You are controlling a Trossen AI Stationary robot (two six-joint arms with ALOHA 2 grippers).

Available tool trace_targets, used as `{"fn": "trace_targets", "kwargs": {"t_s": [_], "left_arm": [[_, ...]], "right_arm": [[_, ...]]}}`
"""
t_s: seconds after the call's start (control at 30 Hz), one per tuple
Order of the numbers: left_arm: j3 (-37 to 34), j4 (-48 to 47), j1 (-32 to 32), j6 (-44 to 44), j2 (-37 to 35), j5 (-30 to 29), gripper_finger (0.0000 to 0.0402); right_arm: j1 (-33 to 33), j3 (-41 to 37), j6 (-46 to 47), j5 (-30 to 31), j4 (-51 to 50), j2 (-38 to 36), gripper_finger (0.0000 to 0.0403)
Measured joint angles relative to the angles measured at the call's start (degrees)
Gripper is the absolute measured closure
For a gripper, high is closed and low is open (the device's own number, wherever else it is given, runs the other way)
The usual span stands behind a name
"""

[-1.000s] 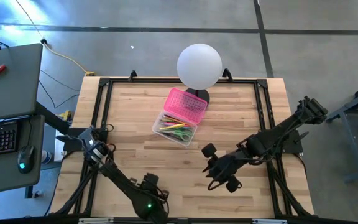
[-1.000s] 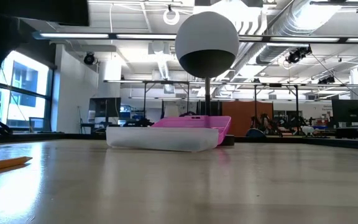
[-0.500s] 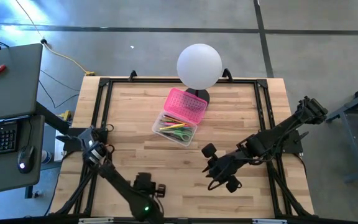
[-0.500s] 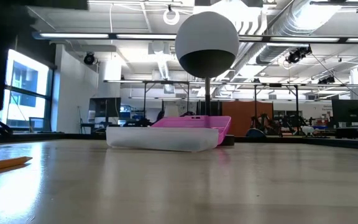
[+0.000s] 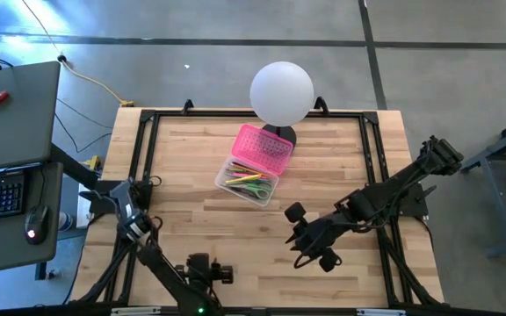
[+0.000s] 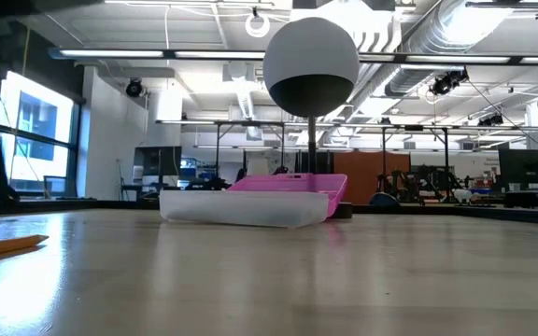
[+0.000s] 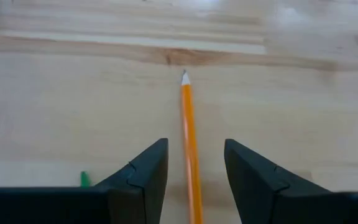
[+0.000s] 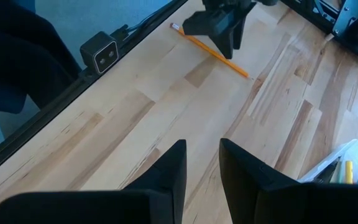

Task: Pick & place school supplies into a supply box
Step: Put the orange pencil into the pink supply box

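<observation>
Now the left gripper [image 7: 191,171] hangs over the last loose orange pencil [image 7: 189,134], its fingers [image 7: 145,174] parted with a moderate gap and holding nothing, one finger on each side of the shaft; whether they touch the wood cannot be told. The pencil lies flat on the tabletop [image 5: 341,167] near the front edge, well apart from the supply box [image 5: 255,165], which sits just in front of the white globe lamp [image 5: 281,93]. A likely risk is that the thin round shaft rolls or skids as the fingers close, especially if one finger reaches it first, or that a grip far from the middle lets it tip on the way to the box. A carried pencil could also catch the box's rim if it arrives crosswise to the long side. That box stands open, its hot-pink dotted lid [image 5: 264,147] folded back toward the lamp, and its clear base [image 5: 247,184] already holds a bundle of pens and pencils in yellow and pink, along with green-handled scissors. The right gripper [image 8: 201,165] waits to the box's front right, fingers slightly apart and empty.
</observation>
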Motion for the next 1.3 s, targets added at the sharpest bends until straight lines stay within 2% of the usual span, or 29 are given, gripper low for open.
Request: {"fn": "trace_targets", "kwargs": {"t_s": [0.33,0.83,0.97,1.3], "left_arm": [[-0.02,-0.65,0.39,-0.02,0.35,-0.24,0.0212],[0.37,1.70,0.16,0.04,8.16,-1.83,0.0211],[0.39,1.31,0.11,0.54,10.41,-4.66,0.0211],[0.20,0.05,1.40,-2.15,11.58,-5.75,0.0211]], "right_arm": [[-0.02,0.00,0.00,0.00,0.27,0.00,0.0329],[-0.02,0.00,0.02,-0.02,1.87,0.00,0.0329],[-0.02,0.00,0.02,-0.01,2.30,0.00,0.0329],[-0.02,0.00,0.00,-0.01,2.38,0.00,0.0329]]}}
